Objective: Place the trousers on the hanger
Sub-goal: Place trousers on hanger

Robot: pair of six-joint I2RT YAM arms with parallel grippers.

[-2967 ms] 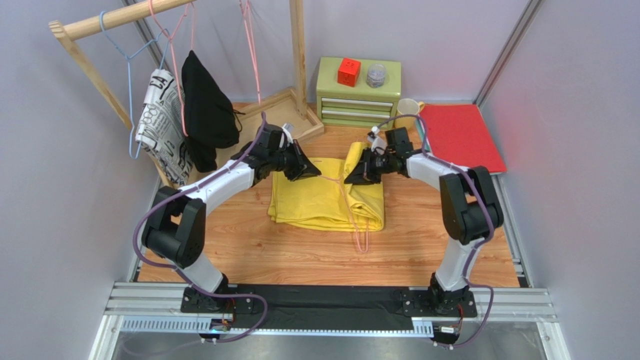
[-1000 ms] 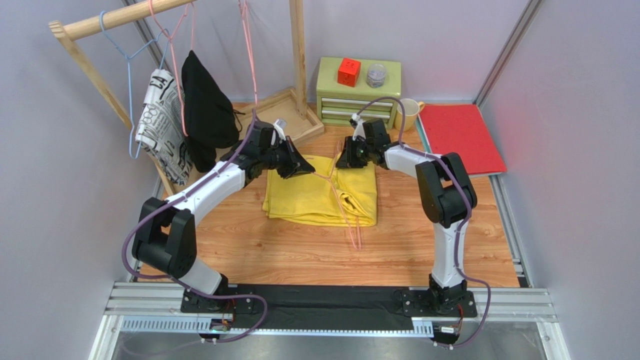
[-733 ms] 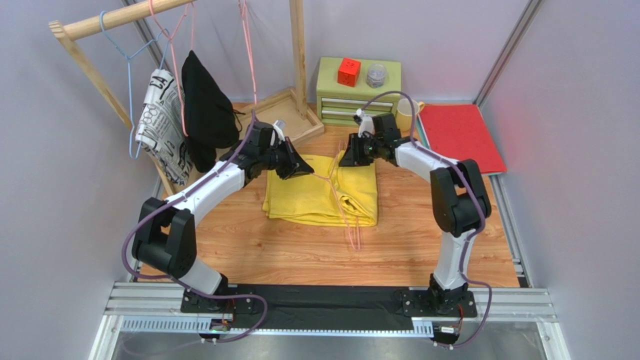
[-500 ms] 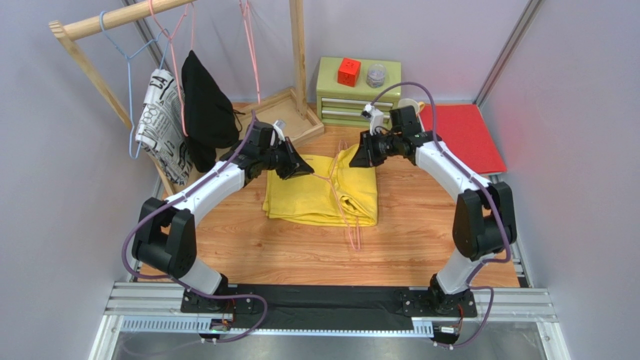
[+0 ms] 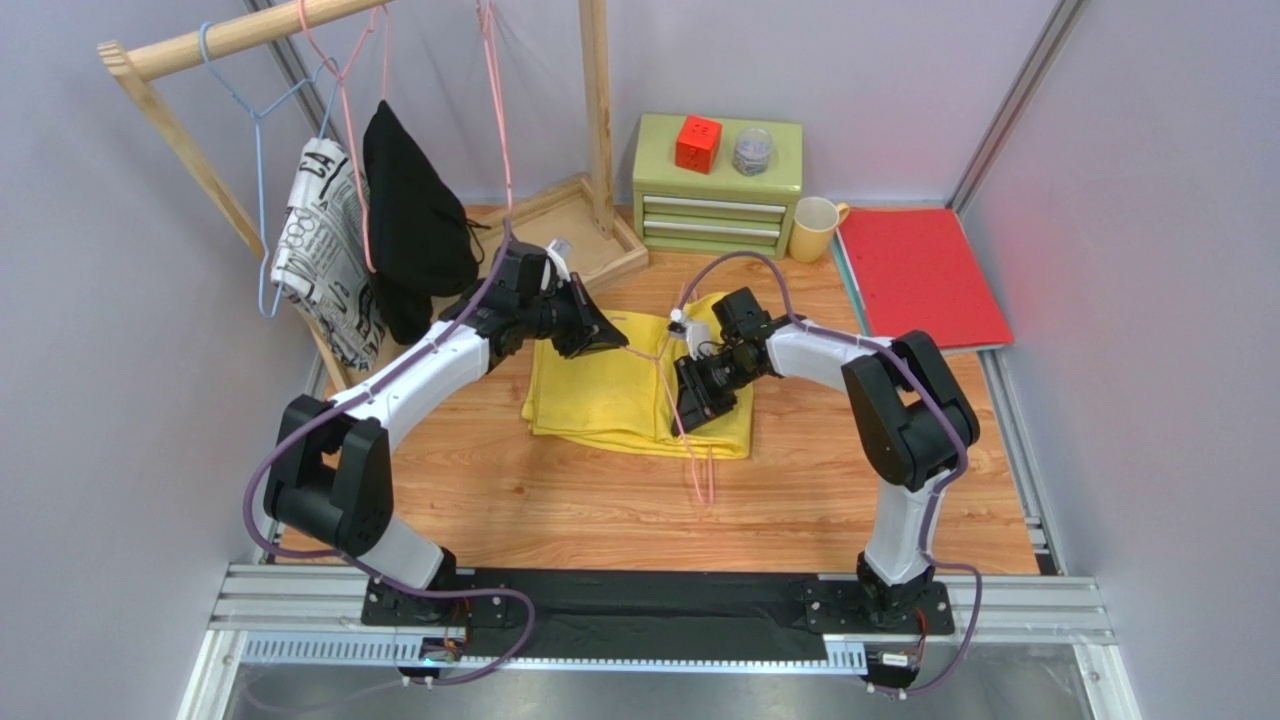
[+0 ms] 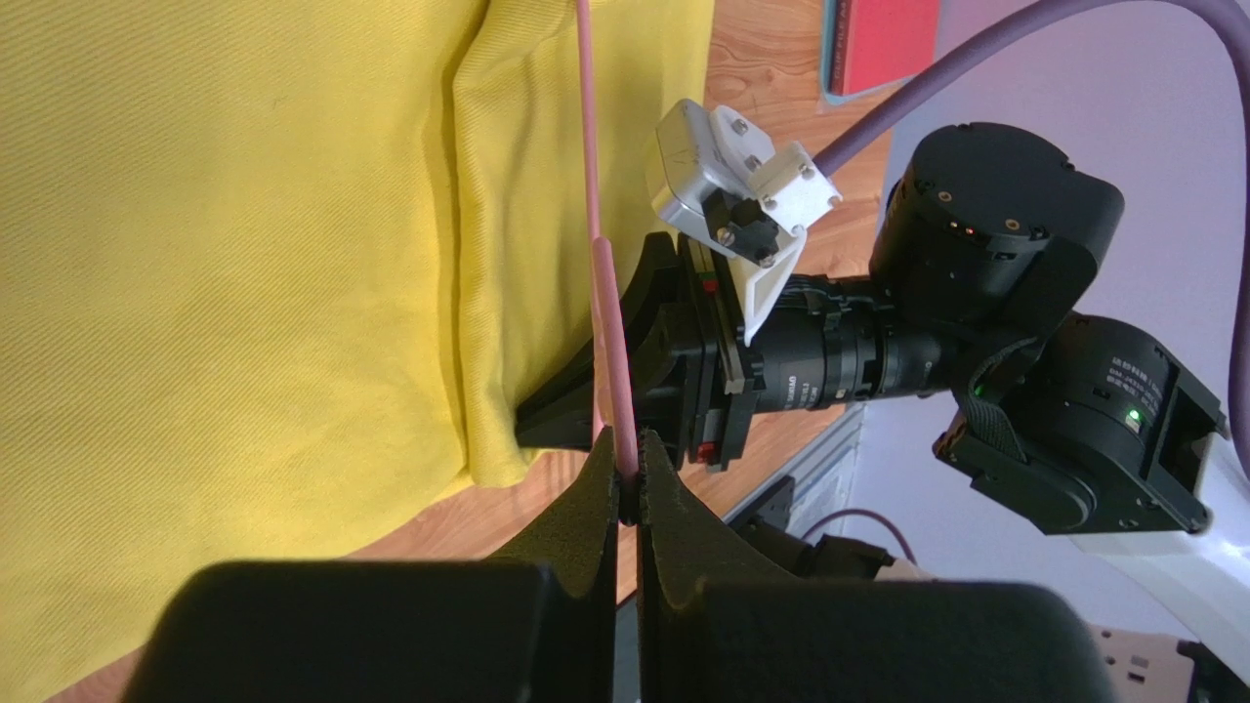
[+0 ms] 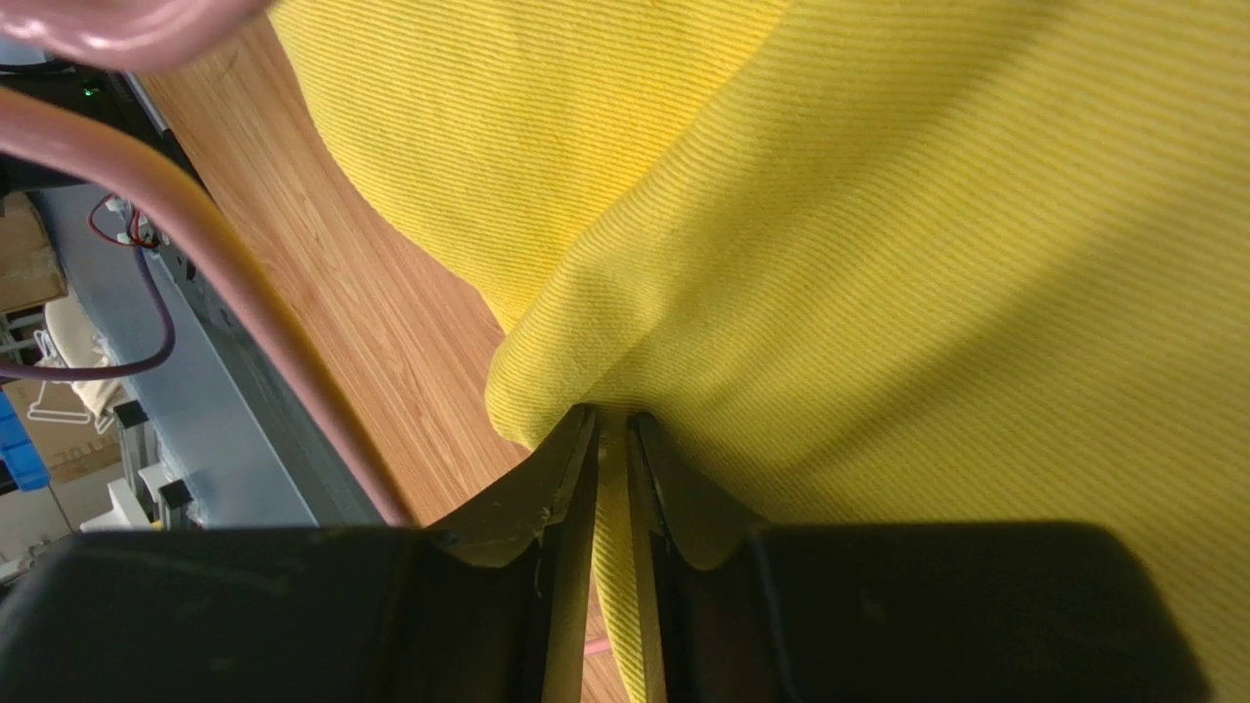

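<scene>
Slipping looks the chief risk from the top camera. The trousers lie folded on the tabletop between the arms, the hanger lies across their right part, and only the hanger is held, at one small spot. The left arm stretches from its base to the far edge of the cloth. The right arm doubles back at the elbow, its wrist bent down onto the cloth's right side.

From the left wrist, the left jaws are closed tight on the thin pink wire, which runs off over the yellow cloth. So slim a wire could swivel in that hold, and the hanger would swing aside. The right arm's wrist sits just beside the wire, so a pull there might knock it.

From the right wrist, the right jaws stand slightly open around a small fold at the cloth's edge. That bite would probably take only one layer, so lifting may unfold the pile or let it drop. The wire passes close on the left.
</scene>
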